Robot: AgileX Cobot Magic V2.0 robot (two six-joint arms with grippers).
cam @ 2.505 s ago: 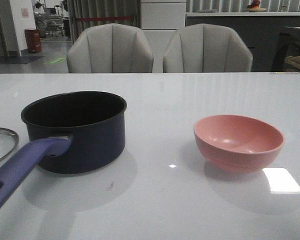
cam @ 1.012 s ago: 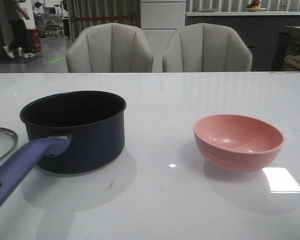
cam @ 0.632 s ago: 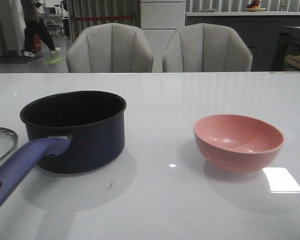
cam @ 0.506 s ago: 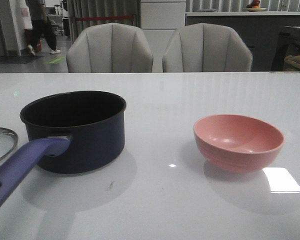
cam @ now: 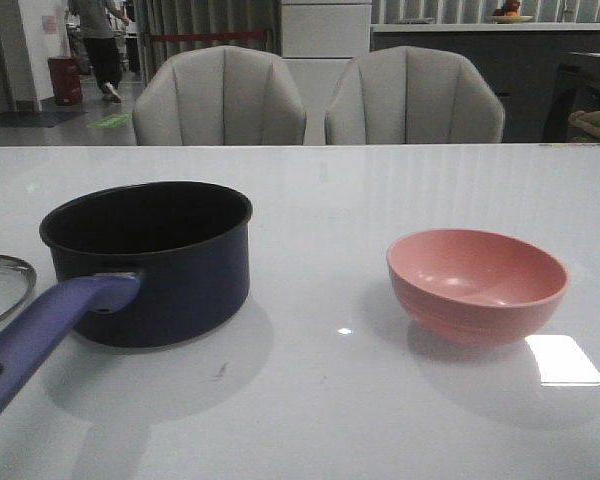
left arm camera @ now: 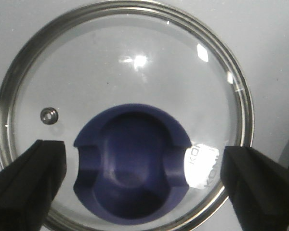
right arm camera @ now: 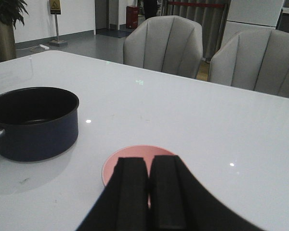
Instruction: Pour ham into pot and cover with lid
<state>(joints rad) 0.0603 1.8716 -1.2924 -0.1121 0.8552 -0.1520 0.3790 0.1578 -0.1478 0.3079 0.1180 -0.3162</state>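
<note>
The pot (cam: 148,262) stands at the table's left, its long purple-blue handle (cam: 42,333) pointing toward the front edge. The lid (cam: 0,288) lies flat just left of it, cut by the frame edge. In the left wrist view the lid (left arm camera: 135,72) fills the picture, and my left gripper (left arm camera: 144,187) hovers open above it, one finger on each side of the blue knob (left arm camera: 132,163). The pink bowl (cam: 477,285) sits at the right. My right gripper (right arm camera: 148,166) is shut and empty, partly hiding the bowl (right arm camera: 130,154). No ham shows in any view.
The white table (cam: 330,200) is glossy, with a bright reflection (cam: 563,360) near the bowl. Two grey chairs (cam: 220,98) stand behind its far edge. A person walks in the far background.
A dark sliver of my left arm has come into the front view's left edge above the lid. Pot, lid and bowl have not moved. The person in the background has walked on.
</note>
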